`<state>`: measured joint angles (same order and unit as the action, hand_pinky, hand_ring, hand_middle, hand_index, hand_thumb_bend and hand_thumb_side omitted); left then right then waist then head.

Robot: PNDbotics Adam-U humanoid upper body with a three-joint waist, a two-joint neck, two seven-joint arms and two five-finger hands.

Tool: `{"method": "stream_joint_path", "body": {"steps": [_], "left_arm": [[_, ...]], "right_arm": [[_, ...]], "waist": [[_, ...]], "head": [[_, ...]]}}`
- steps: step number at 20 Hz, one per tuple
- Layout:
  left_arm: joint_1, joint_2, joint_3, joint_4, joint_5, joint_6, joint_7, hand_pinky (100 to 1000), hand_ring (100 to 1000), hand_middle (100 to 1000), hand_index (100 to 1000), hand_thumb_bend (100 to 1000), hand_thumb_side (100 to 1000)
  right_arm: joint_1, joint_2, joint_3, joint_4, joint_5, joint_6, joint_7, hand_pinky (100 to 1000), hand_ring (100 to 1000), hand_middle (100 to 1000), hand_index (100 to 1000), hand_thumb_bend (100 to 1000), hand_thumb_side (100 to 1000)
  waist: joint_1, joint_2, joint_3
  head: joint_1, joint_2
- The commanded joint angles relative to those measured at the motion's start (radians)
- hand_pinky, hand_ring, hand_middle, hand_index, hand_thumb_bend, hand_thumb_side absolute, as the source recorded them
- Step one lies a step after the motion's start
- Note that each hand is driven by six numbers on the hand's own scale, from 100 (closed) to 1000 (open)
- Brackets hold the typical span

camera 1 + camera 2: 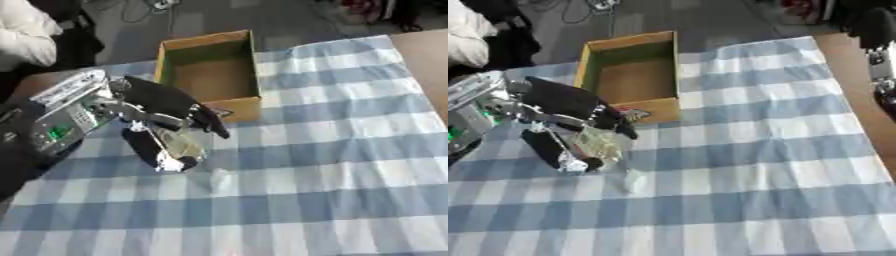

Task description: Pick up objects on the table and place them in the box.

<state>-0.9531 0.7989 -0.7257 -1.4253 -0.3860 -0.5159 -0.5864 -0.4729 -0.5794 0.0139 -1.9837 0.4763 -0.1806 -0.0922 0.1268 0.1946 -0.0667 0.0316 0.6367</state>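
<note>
Left hand (pixel 166 132) open, reaching for a clear bottle on the cloth; needed lifting over into the box (pixel 210 70).

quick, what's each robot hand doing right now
Left robot hand: open, reaching for a clear object, just short of the box.
Right robot hand: only part of the arm shows; not in view.

From my remote station I saw a table (pixel 420 55) with a bare brown top at its far right, the rest covered by a blue-and-white checked cloth (pixel 332 165). An open cardboard box (pixel 210 70) stood on the cloth at the back, left of centre. A small clear, pale object (pixel 219 179) lay on the cloth nearer, left of centre.
</note>
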Motion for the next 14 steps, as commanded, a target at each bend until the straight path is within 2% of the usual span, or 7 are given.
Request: {"method": "stream_joint_path", "body": {"steps": [1,5,6,9,11,13,14], "left_arm": [[-0.022,0.007,0.029,0.025,-0.056,-0.354,-0.321,871,864,916,1000,907,484],[-0.023,-0.004,0.05,0.064,-0.118,-0.387,-0.321,941,914,938,1000,954,563],[-0.023,-0.007,0.051,0.074,-0.121,-0.389,-0.321,928,909,937,1000,945,545],[-0.025,-0.015,0.047,0.093,-0.124,-0.391,-0.321,957,951,937,1000,1000,625],[-0.024,-0.019,0.044,0.107,-0.121,-0.391,-0.321,947,949,940,1000,1000,635],[-0.024,-0.023,0.044,0.117,-0.112,-0.391,-0.321,890,906,937,1000,1000,630],[-0.025,-0.025,0.044,0.119,-0.106,-0.391,-0.321,897,910,938,1000,1000,631]], "right_arm": [[-0.024,-0.004,-0.001,-0.016,-0.004,-0.001,0.006,484,454,492,705,187,1000],[-0.025,-0.004,0.0,-0.016,-0.003,-0.001,0.011,484,454,492,705,183,1000],[-0.025,-0.003,-0.001,-0.016,-0.003,-0.001,0.011,484,454,492,705,184,1000],[-0.026,-0.003,-0.001,-0.016,-0.004,-0.001,0.011,484,454,492,705,183,1000],[-0.026,-0.002,-0.001,-0.016,-0.004,-0.001,0.012,483,454,491,705,183,1000],[-0.026,-0.002,-0.001,-0.016,-0.004,-0.001,0.013,483,453,491,705,183,1000],[-0.025,-0.002,-0.001,-0.016,-0.004,-0.001,0.013,483,453,491,705,183,1000]], "waist": [[-0.008,-0.013,-0.002],[-0.009,-0.011,-0.002],[-0.009,-0.011,-0.002],[-0.009,-0.01,-0.003],[-0.01,-0.01,-0.003],[-0.01,-0.01,-0.003],[-0.01,-0.01,-0.003]], "head": [[0.011,-0.004],[0.011,-0.004],[0.011,-0.004],[0.012,-0.004],[0.012,-0.005],[0.012,-0.005],[0.012,-0.004]]}}
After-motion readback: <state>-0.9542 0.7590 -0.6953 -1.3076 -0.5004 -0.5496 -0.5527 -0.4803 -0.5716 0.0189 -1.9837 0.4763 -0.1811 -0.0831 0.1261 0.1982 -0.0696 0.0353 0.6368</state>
